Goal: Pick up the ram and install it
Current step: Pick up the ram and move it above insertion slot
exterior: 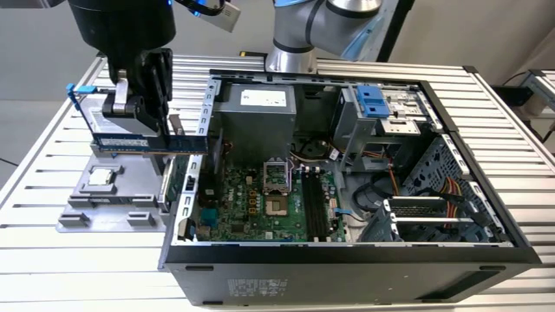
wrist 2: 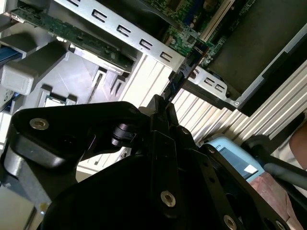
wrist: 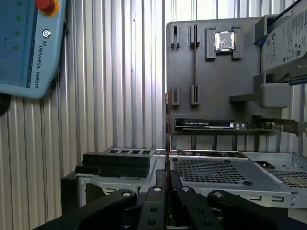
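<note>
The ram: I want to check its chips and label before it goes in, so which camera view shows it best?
The exterior view: the ram shows side-on, nearly its whole length, clamped in the gripper. Both wrist views show it edge-on, as a thin strip beyond the fingertips.

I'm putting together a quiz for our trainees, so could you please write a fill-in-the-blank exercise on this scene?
1. The tool holds the dark-blue ____ in the air, near the grey parts holder.
2. That holder lies at the exterior view's ____ of the open computer case.
3. The processor sits on the ____, outside the case.
Missing words: ram; left; holder.
</note>
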Available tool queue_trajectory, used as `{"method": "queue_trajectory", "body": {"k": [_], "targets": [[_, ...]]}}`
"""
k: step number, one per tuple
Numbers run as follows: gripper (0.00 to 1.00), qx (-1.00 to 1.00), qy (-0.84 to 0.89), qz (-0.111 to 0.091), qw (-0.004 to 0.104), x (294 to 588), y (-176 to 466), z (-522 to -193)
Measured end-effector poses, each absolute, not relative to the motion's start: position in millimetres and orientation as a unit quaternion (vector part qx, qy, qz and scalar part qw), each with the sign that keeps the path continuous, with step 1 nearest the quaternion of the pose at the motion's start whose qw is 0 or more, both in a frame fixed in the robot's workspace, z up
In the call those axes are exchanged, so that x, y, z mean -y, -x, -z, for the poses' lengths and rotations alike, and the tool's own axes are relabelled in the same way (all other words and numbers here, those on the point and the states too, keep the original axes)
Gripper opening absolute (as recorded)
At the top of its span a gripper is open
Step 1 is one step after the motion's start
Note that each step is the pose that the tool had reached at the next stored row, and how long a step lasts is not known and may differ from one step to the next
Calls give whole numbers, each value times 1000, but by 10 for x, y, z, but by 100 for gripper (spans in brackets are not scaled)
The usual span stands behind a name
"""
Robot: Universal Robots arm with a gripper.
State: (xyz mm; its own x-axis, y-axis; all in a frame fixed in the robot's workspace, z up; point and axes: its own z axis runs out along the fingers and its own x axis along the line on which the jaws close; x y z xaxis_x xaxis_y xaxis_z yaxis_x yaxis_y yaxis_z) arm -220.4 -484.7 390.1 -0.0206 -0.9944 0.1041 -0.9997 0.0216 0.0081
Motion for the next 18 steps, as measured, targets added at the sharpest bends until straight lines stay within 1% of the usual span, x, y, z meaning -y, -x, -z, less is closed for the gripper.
{"method": "queue_trajectory", "body": {"k": [18], "targets": [[0, 714, -699, -34, 40, 4847, 2200, -3901]]}}
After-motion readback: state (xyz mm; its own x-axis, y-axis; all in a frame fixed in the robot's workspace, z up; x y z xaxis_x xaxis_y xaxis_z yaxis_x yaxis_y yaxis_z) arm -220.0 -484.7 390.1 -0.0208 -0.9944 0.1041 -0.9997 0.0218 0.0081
